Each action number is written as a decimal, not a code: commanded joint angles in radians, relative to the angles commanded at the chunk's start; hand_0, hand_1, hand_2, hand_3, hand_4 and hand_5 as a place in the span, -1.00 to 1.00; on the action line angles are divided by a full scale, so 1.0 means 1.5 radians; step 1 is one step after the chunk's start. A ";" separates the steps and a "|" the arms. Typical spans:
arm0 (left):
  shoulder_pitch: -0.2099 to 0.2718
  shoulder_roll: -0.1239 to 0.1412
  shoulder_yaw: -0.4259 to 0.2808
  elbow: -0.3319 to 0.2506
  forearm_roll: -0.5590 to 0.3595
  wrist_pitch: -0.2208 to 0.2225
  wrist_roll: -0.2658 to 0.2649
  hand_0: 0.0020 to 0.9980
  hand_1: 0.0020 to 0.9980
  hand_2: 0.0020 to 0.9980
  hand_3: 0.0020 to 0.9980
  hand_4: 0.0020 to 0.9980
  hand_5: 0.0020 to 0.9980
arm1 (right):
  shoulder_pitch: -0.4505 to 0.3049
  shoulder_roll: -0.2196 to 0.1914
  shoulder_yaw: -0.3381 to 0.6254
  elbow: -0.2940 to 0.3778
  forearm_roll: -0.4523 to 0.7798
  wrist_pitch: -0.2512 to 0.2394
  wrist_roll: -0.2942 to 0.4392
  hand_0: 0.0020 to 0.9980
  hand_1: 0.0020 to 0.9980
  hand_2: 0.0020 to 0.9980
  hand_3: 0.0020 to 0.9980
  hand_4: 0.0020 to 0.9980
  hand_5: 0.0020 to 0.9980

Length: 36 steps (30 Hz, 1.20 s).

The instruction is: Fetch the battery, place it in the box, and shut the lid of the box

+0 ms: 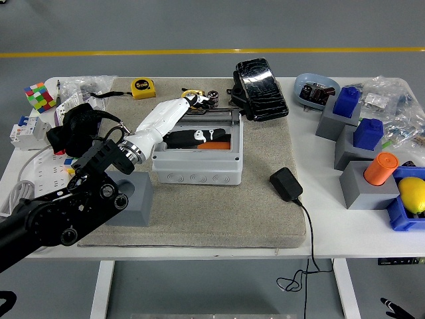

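At the far left of the white tabletop [199, 256] we see a colourful puzzle cube [38, 96]. Our left arm reaches in from the lower left, its white forearm crossing the open grey box [198, 158]. The left robot hand [199, 100] sits at the box's far edge by the lid hinge; we cannot tell whether its fingers are curled or spread. Inside the box lies an orange and black object [206, 138], probably the battery. We judge the placing done and the lid still open. Next, the robot hand needs to catch the box's smoky see-through lid [260, 81], standing open at the far edge, and swing it down.
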 joint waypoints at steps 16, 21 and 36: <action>0.023 -0.007 -0.001 -0.013 0.000 -0.004 0.009 0.25 0.53 0.51 0.58 1.00 0.75 | -0.001 0.001 0.003 0.000 -0.002 -0.001 0.000 0.28 0.38 0.37 0.11 0.85 -0.12; 0.032 -0.008 -0.005 -0.025 0.000 -0.005 0.011 0.24 0.52 0.51 0.58 1.00 0.75 | -0.002 0.002 0.003 0.000 -0.002 -0.001 0.000 0.28 0.38 0.37 0.11 0.85 -0.12; 0.055 0.002 0.001 -0.051 -0.020 -0.019 0.025 0.21 0.50 0.50 0.58 1.00 0.72 | -0.001 0.001 0.006 0.000 -0.004 -0.001 0.000 0.28 0.38 0.37 0.11 0.85 -0.12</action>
